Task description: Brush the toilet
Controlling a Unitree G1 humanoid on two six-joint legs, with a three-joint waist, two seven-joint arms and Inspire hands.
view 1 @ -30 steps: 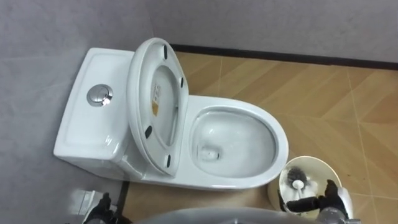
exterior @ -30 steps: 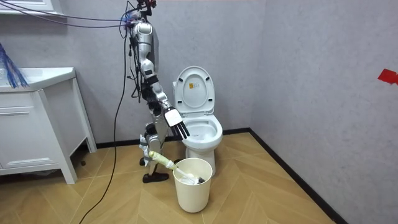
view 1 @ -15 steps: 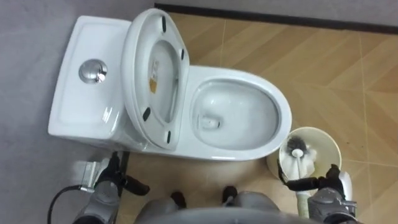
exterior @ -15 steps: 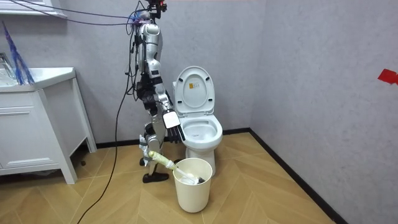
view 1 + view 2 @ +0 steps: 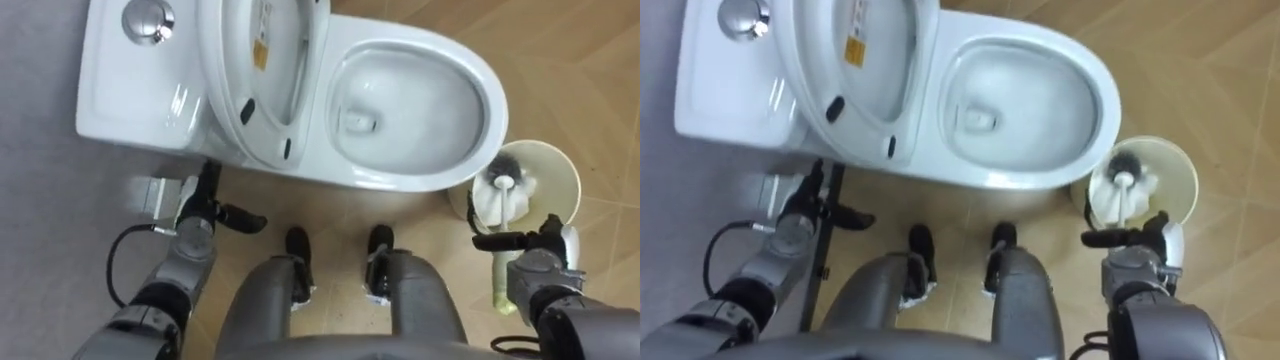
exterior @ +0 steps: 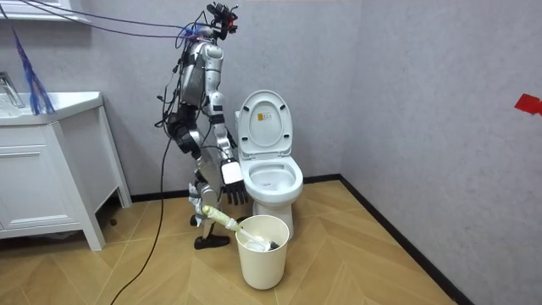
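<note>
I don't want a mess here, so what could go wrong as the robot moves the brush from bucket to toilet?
The brush leans in the bucket right beside the toilet bowl, with the right robot hand by its handle; a slanted pull might tip the bucket. The brush could also drip on the wood floor on the way.

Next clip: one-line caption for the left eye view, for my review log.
Seat-up toilet ahead, toilet brush resting in the white bucket, right robot hand open beside it.

White toilet [image 5: 420, 95], lid raised; dark-bristled brush [image 5: 505, 172] leans head-down in bin [image 5: 562, 180] beside it.
</note>
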